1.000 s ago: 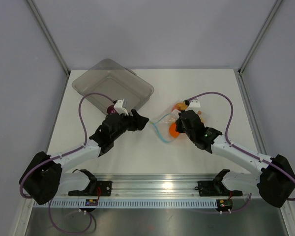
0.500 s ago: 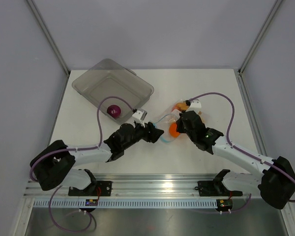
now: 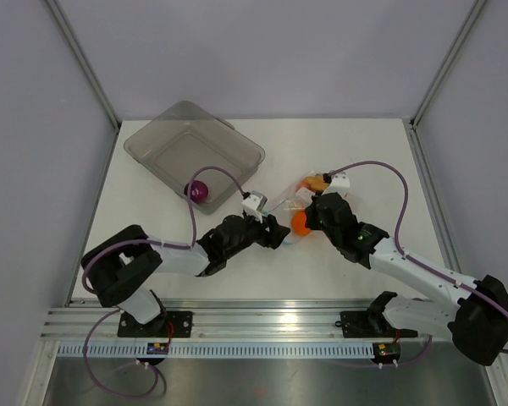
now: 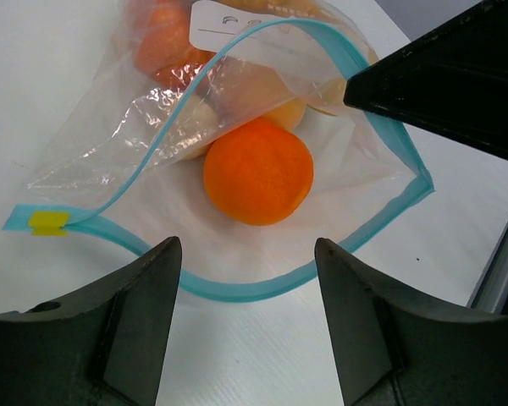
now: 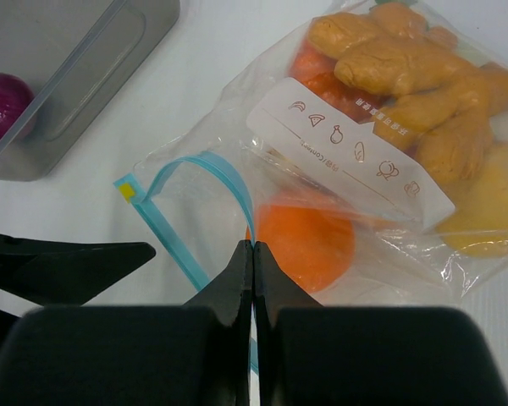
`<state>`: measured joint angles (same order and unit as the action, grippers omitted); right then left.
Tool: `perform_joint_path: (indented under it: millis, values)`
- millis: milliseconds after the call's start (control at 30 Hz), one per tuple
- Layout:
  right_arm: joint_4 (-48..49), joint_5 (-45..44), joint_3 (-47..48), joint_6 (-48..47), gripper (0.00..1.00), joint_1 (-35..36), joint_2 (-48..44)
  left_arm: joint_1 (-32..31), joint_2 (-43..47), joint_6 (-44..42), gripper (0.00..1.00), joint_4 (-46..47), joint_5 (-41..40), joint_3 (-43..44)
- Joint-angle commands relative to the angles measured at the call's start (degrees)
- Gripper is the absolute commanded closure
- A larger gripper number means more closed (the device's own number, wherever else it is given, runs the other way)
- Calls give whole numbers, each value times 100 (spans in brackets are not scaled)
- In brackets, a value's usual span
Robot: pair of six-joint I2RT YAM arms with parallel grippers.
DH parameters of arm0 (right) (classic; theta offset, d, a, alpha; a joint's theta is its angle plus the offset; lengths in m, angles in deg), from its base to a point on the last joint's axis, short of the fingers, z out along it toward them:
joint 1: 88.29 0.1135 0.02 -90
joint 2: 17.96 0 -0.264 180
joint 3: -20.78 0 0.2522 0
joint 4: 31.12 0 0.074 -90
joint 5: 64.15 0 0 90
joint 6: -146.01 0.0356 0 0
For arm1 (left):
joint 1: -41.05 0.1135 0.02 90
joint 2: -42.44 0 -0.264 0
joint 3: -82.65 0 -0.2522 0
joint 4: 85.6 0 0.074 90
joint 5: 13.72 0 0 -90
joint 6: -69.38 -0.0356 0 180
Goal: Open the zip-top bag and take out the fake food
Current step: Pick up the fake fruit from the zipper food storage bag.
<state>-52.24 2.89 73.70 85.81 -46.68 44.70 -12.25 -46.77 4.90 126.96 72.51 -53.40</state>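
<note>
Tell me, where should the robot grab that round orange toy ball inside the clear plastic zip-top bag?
Probably across the middle of the round orange toy ball, reaching in through the mouth of the clear plastic zip-top bag, which gapes toward the open left hand. The ball lies inside, while the right hand pinches the bag's upper lip.

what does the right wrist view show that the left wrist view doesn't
Only right wrist: the grey tray with a purple piece in it, and ginger-shaped pieces deep in the zip-top bag. Only left wrist: the bag's mouth gaping straight on, framed by the open left pincer. Both: the teal zip strip, the orange ball inside, and the right pincer shut on the bag's rim.
</note>
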Motion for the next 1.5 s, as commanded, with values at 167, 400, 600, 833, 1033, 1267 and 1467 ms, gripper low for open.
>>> perform_joint_path:
  millis: [167, 400, 600, 833, 1033, 1267, 1467]
  values:
    - [199, -77, 4, 17, 100, -38, -157, -14, -641, -82, 32, 571, -28, 768]
    - [278, -86, -57, 157, 100, -38, -157, -14, -1037, 234, 30, 598, -115, 1049]
    - [375, -59, -119, 254, 100, -38, -157, -14, -1230, 367, 27, 429, -168, 1313]
    - [393, -77, -171, 316, 100, -38, -315, -14, -1582, 59, 24, 105, -98, 1647]
    - [419, -174, -224, 395, 100, -38, -377, -14, -1696, -117, 23, 26, -238, 1700]
    - [472, -130, -286, 386, 100, -38, -473, -14, -1854, -135, 15, -519, -203, 2069]
    - [472, -139, -295, 377, 100, -38, -508, -14, -1968, -56, 11, -642, -133, 2183]
